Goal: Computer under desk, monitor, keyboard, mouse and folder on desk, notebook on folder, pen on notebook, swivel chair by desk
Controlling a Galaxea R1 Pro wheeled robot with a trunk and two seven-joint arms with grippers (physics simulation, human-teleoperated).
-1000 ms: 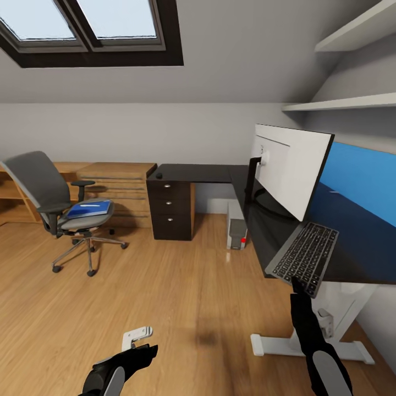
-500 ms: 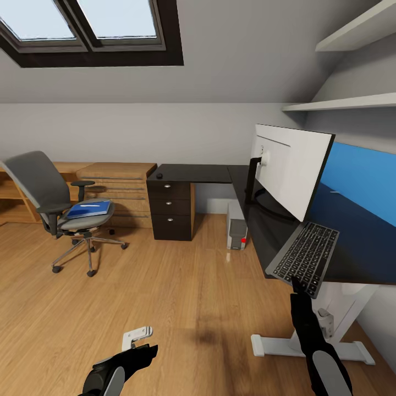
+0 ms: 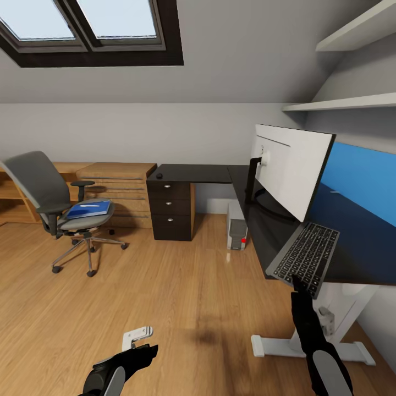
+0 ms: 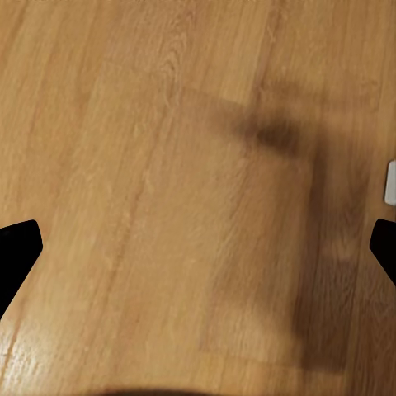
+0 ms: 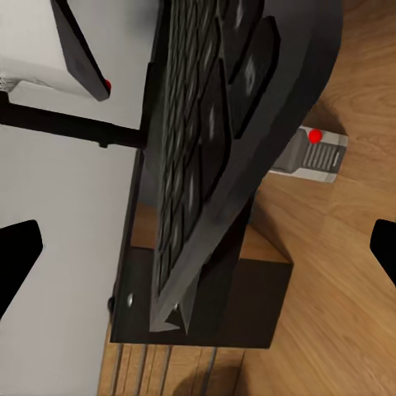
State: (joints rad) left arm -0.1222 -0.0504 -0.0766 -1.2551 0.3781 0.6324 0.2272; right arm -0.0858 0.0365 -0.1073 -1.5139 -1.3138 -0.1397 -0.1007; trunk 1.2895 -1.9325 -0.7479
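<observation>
attic bedroom with a light wood floor; the black tabletop at 3 o'clock carries the monitor and the keyboard, which overhangs its near edge. the right claw spreads wide just below the keyboard, the left claw wide over bare floor. at 9 o'clock the blue folder lies on the swivel chair; the computer stands under the tabletop

L-shaped matt black desk on white legs carries wide white-backed monitor; slim silver-grey keyboard overhangs its front edge. Small dark mouse at far corner; light wood floor bears grey swivel chair.
</observation>
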